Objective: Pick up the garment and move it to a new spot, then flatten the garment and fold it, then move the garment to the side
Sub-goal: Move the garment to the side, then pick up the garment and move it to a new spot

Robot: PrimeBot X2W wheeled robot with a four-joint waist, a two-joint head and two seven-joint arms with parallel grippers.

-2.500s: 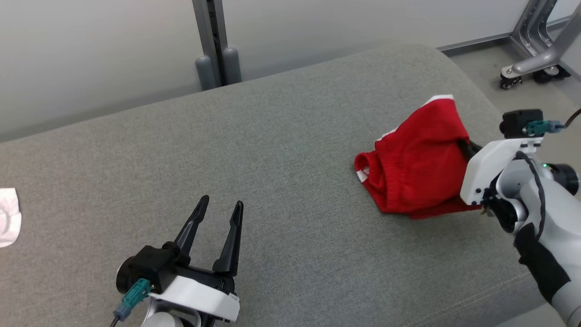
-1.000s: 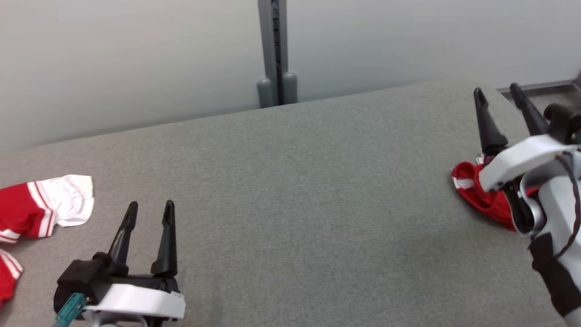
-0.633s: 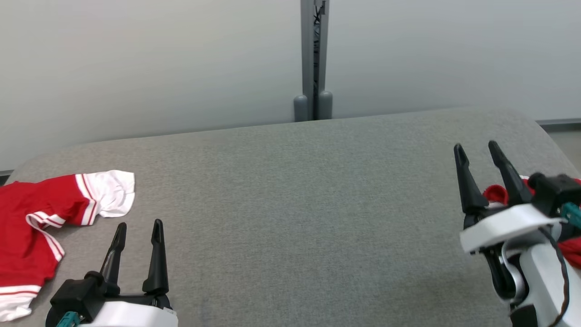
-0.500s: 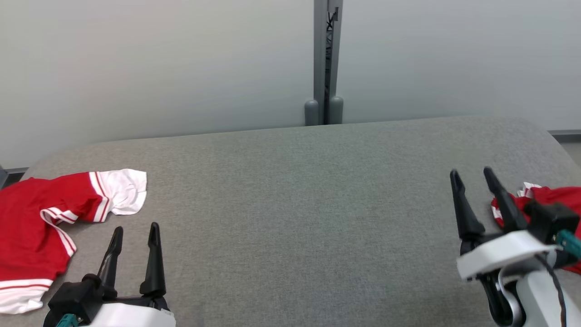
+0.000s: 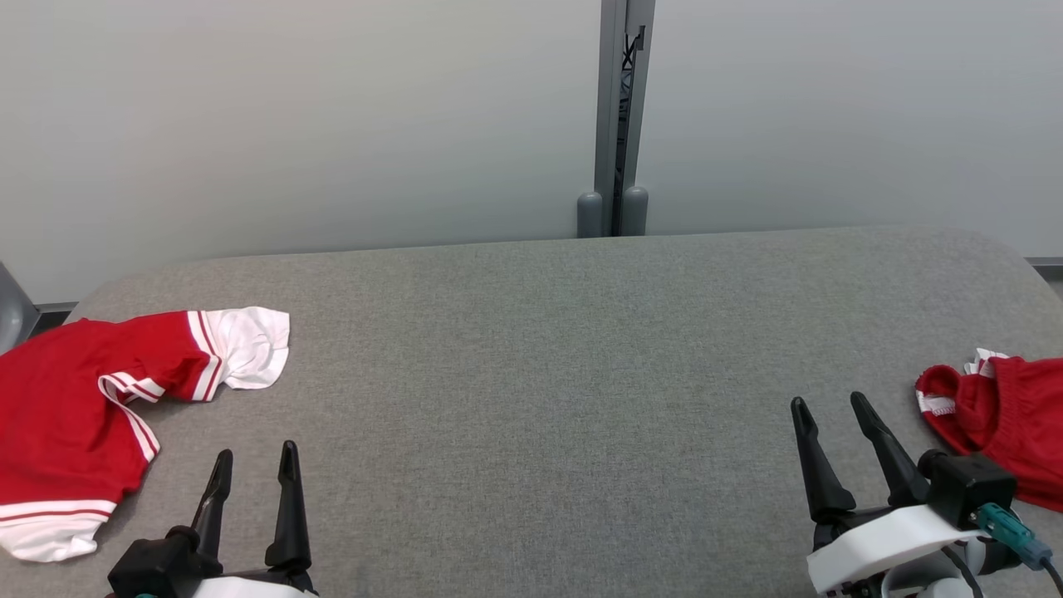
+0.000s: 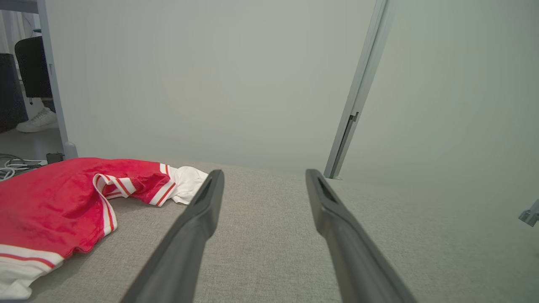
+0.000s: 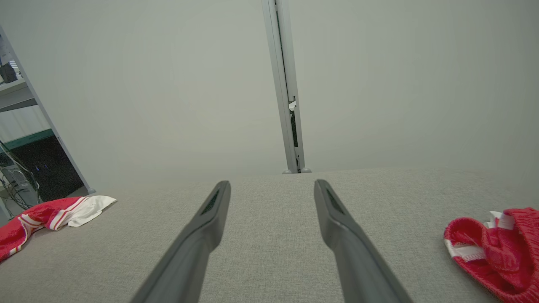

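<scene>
Two red garments lie on the grey fabric-covered desk [image 5: 531, 374], and that is your first hazard: reach for the wrong one and you waste the pass. The red jersey shirt with white, red-striped sleeves [image 5: 66, 390] sprawls unfolded at the desk's far left, one white sleeve flung toward the middle. I judge it the piece to work. The bunched red shorts with a white-trimmed waistband [image 5: 1005, 415] sit at the far right, near the right claw [image 5: 829, 400]. That claw and the left claw [image 5: 256, 453] both stand with fingers spread wide, hold nothing and hover over bare fabric.

The shirt's body runs off the left side of the head view, so you cannot tell how much of it nears the desk's edge. A pinch on a single layer could drag the rest off. One striped edge is folded over the body, so a grab there may lift the shirt twisted. Swing the right arm carefully, or it may snag the shorts.
</scene>
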